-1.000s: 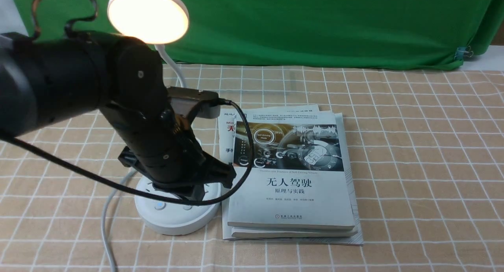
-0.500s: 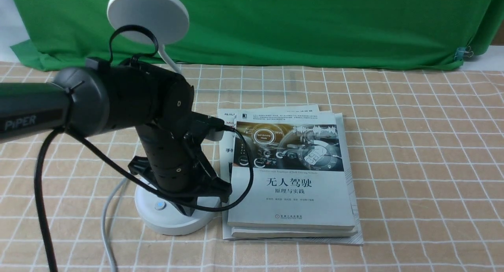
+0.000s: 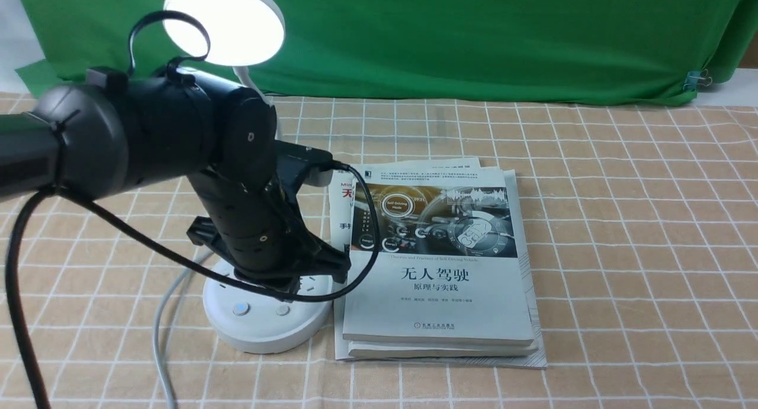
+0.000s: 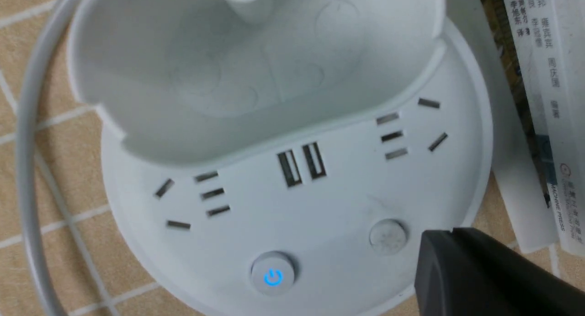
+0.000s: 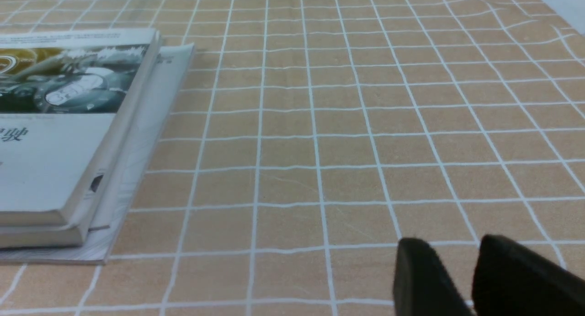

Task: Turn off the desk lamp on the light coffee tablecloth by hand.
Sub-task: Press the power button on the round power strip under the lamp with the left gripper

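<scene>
The desk lamp stands on the light coffee tablecloth (image 3: 592,219), and its disc head (image 3: 224,23) glows white. My left arm (image 3: 249,219), the hand, hangs over the lamp's round base (image 3: 266,329). In the left wrist view the left gripper (image 4: 451,233) is shut with nothing in it. Its tip is just beside the plain round button (image 4: 387,236) and lifted off it. The power button (image 4: 273,275) shows a blue light. The right gripper (image 5: 450,249) hovers low over bare cloth, its fingers a narrow gap apart and holding nothing.
A stack of books (image 3: 438,267) lies against the base's right side. The lamp's white cord (image 3: 161,320) runs from the base toward the front edge. A green backdrop cloth (image 3: 474,36) hangs behind the table. The pen cup (image 4: 256,64) rises behind the sockets.
The lamp head was lit warm a second ago, dark half a second ago, and now glows white. My left arm dropped onto the base, then rose slightly.
</scene>
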Controlling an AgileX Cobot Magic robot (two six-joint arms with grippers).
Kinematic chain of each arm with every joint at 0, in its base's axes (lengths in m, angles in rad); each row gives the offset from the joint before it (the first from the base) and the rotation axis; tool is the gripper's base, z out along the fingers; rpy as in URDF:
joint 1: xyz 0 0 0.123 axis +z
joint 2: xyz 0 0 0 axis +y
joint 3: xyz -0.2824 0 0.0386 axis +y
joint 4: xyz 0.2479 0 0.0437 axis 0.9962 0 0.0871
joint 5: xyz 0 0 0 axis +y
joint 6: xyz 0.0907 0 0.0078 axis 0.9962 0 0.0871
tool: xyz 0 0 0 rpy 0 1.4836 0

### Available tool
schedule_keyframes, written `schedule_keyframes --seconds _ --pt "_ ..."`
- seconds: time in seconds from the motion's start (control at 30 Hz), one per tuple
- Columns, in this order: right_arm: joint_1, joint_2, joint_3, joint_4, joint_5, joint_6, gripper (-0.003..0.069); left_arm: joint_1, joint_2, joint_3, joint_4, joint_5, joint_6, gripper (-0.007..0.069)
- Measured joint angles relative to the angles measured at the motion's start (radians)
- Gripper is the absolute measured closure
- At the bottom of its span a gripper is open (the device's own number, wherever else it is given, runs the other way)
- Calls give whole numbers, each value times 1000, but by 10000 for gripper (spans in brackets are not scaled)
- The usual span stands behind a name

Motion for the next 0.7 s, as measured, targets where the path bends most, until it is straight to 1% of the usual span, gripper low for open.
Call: schedule_keyframes --seconds 0.13,0.33,0.57,0.7 --pt "0 0 0 0 0 0 416 0 59 0 -7 -12 0 631" --pt "0 0 0 0 0 0 416 0 61 -2 -14 -17 -3 629" --pt "0 0 0 0 0 0 416 0 -51 1 -14 -6 -4 629" --pt "0 0 0 0 0 0 416 0 -74 1 -7 -5 -4 629"
